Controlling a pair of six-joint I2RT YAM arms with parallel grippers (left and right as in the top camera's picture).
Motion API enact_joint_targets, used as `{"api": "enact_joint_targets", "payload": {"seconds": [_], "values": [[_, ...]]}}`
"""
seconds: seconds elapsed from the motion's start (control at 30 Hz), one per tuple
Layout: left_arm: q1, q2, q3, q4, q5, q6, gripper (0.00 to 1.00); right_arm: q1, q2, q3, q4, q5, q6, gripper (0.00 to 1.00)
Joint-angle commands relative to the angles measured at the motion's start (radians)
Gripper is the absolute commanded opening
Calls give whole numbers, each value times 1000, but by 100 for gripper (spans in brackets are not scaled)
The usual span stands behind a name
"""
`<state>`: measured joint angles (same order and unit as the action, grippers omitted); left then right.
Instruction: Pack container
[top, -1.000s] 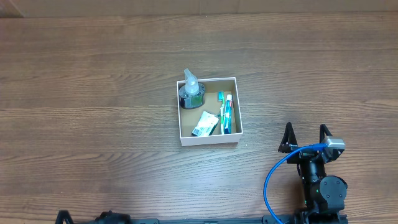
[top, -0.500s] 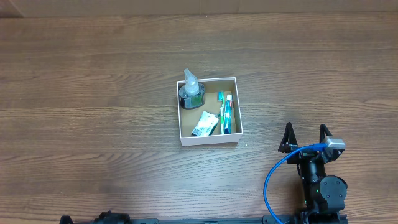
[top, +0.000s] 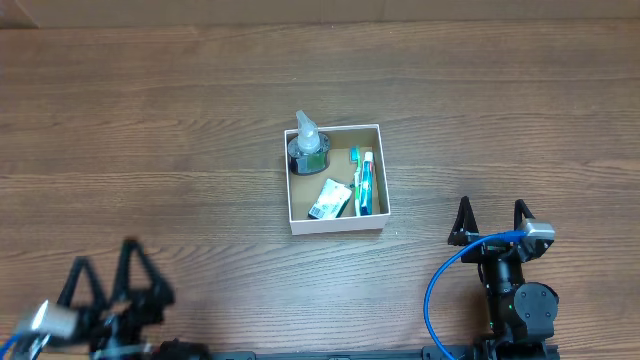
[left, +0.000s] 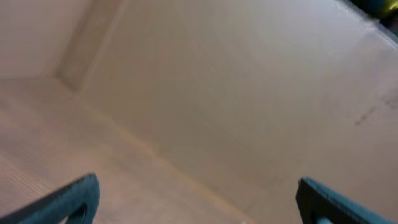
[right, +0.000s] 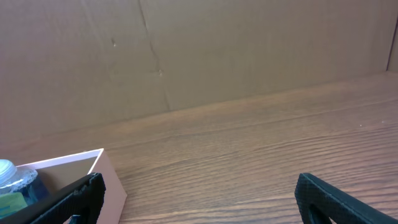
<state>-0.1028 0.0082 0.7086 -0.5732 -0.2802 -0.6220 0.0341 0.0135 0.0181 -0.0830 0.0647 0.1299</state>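
1. The left gripper (top: 105, 255) is at the near left of the surface (top: 150, 120), its fingers apart and empty.
2. The right gripper (top: 490, 205) is at the near right, also spread apart and empty.
3. The container (top: 335, 224) rests mid-surface, well apart from both grippers.
4. Inside it, a packet (top: 330, 198) lies at the near side, a toothbrush (top: 365, 185) lies along the right wall, and a bottle (top: 307, 145) stands in the far left corner.

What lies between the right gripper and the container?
Nothing: the overhead view shows only bare table between the right gripper and the container.
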Motion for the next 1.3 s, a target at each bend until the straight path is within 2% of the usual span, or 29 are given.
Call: {"api": "enact_joint_targets", "payload": {"seconds": [0.0, 0.1, 0.2, 0.3, 0.47, 0.8, 1.27], "values": [[5, -4, -175, 196, 147, 24, 100, -4, -11, -10, 5, -3, -7, 100], [5, -4, -304, 380, 197, 28, 100, -4, -11, -10, 5, -3, -7, 100], [4, -4, -407, 533, 234, 95, 100, -4, -11, -10, 5, -3, -7, 100], [4, -4, -466, 603, 248, 143, 100, -4, -11, -10, 5, -3, -7, 100], [4, -4, -527, 627, 247, 155, 100, -4, -11, -10, 5, -3, -7, 100], [4, -5, -706, 788, 244, 154, 100, -4, -11, -10, 5, -3, -7, 100], [4, -5, -704, 689, 198, 246, 100, -4, -11, -10, 5, -3, -7, 100]]}}
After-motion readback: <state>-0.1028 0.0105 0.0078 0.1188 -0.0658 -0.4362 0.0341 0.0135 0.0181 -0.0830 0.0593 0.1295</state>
